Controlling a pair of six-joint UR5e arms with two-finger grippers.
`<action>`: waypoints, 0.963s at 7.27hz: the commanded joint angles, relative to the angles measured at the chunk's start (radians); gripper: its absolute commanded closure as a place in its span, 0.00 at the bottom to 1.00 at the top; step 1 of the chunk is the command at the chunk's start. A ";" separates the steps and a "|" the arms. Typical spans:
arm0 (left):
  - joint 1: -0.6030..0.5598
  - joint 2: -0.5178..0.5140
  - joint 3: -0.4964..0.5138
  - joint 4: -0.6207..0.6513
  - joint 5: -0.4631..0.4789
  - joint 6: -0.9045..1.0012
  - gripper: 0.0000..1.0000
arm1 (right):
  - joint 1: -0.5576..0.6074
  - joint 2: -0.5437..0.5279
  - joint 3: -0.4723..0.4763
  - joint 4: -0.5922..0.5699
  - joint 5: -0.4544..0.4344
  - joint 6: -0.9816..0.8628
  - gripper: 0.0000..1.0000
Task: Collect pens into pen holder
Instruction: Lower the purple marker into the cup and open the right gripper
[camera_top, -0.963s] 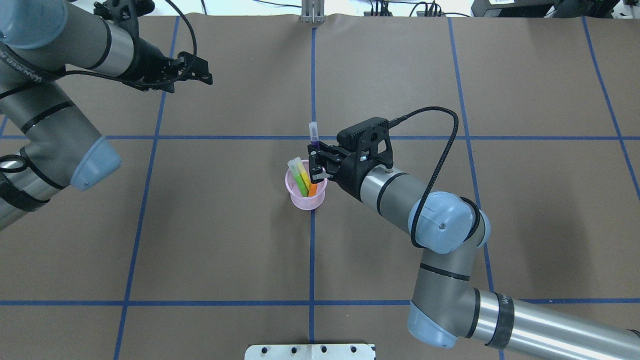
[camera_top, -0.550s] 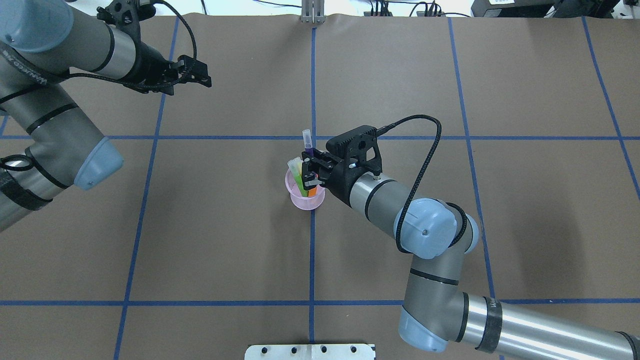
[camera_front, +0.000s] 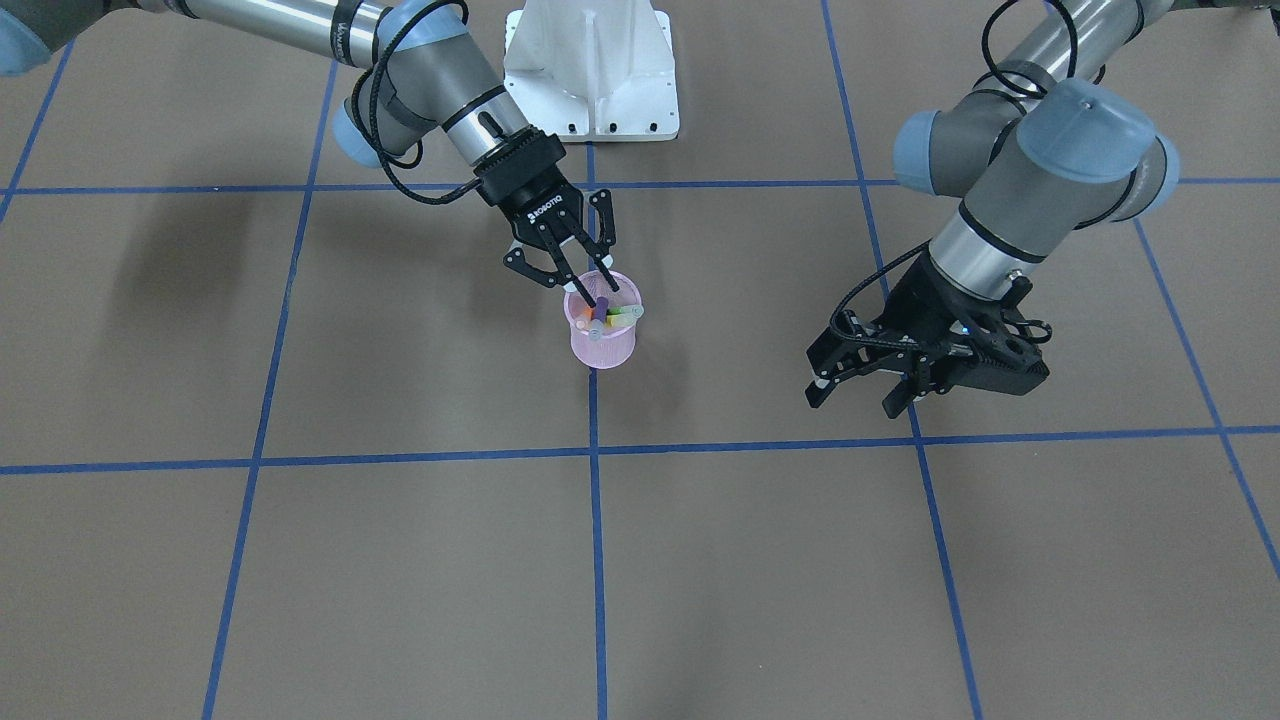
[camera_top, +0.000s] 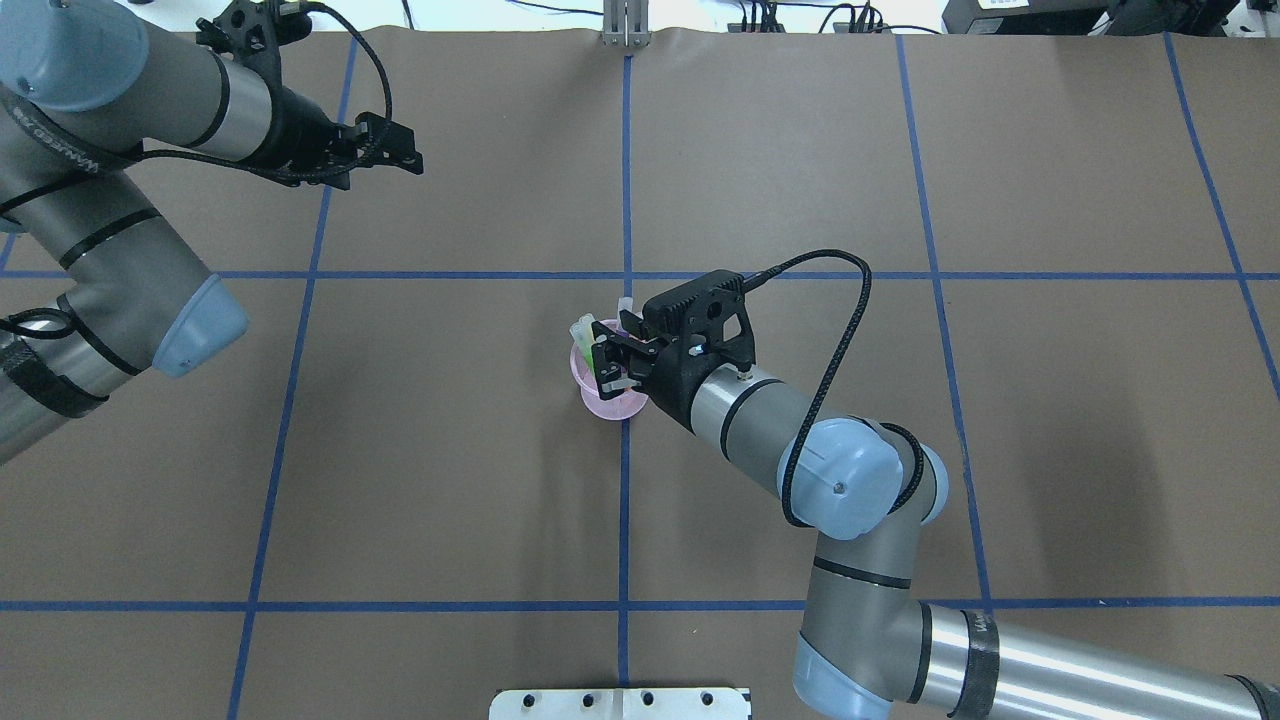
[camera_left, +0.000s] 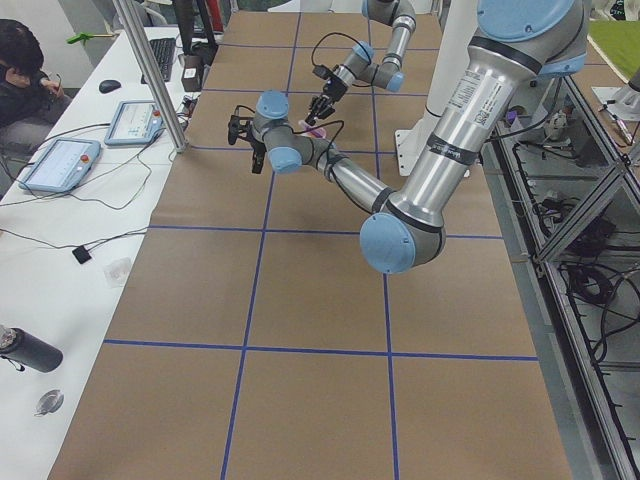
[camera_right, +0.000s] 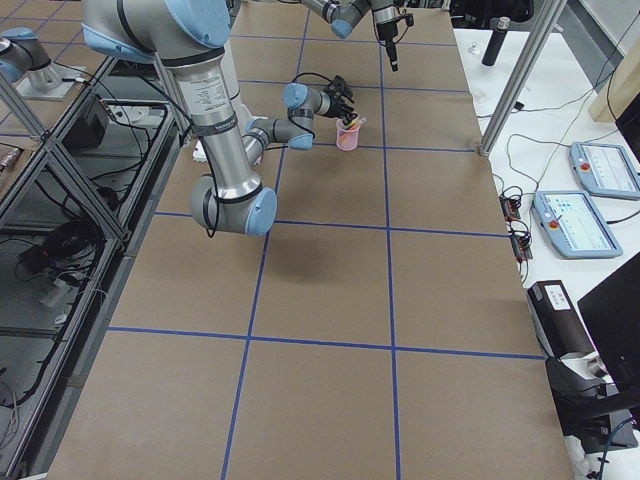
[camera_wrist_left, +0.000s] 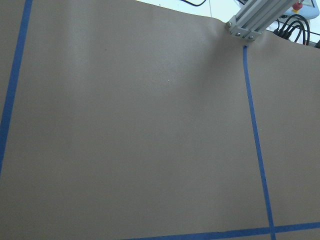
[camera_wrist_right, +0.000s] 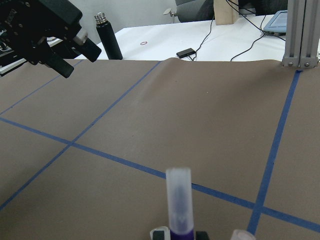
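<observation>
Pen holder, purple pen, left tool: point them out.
pen holder (camera_front: 603, 350), front-facing view, pink mesh wall.
purple pen (camera_wrist_right: 178, 200), right wrist view, translucent cap.
left tool (camera_front: 852, 397), front-facing view, midway between fingertips.

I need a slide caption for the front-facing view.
Right gripper holds the purple pen in the pink pen holder; left gripper hovers open.
</observation>
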 joint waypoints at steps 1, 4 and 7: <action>0.000 0.000 -0.002 -0.001 0.000 0.000 0.00 | -0.008 0.000 0.025 -0.003 -0.024 -0.004 0.00; -0.078 0.000 -0.010 0.016 -0.110 -0.001 0.00 | 0.033 -0.001 0.255 -0.323 0.095 0.014 0.00; -0.244 0.011 -0.033 0.390 -0.173 0.412 0.00 | 0.122 -0.003 0.418 -0.776 0.301 0.287 0.00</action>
